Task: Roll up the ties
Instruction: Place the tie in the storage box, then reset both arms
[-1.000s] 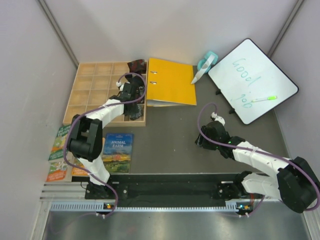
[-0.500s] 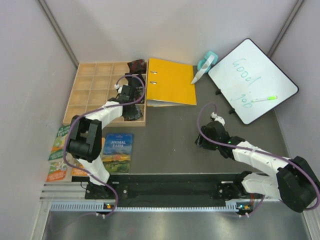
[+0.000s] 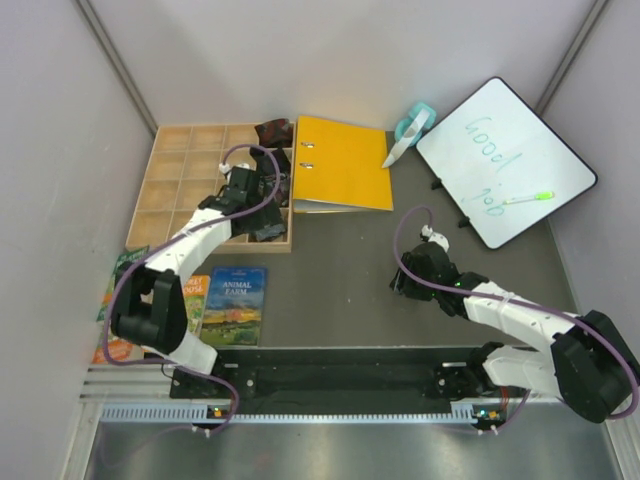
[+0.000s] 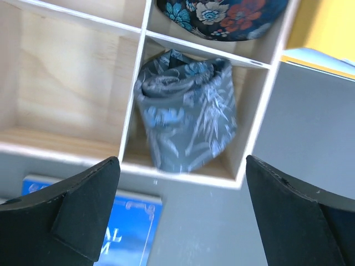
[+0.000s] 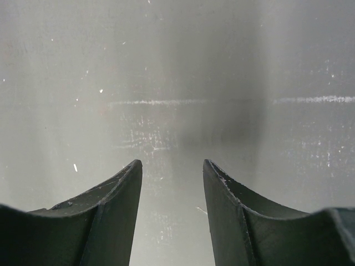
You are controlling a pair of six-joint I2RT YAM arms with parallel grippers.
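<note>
Grey table (image 3: 340, 290) carries wooden tray (image 3: 175, 170) cradling rolled tie (image 4: 186, 122).

Left arm extends from its near base toward the far left, elbow raised at the left side, forearm angled far-right. Left claw (image 3: 264, 204) points downward, fingers (image 4: 83, 210) spread wide, gripping nothing. Right arm lies low, reaching left toward centre. Right claw (image 3: 404, 284) faces down, fingers (image 5: 111, 210) narrowly parted, empty.

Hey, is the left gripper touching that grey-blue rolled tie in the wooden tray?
Apart. The left wrist view shows the left gripper open wide, bare tray wood between each finger and the grey-blue tie.
</note>
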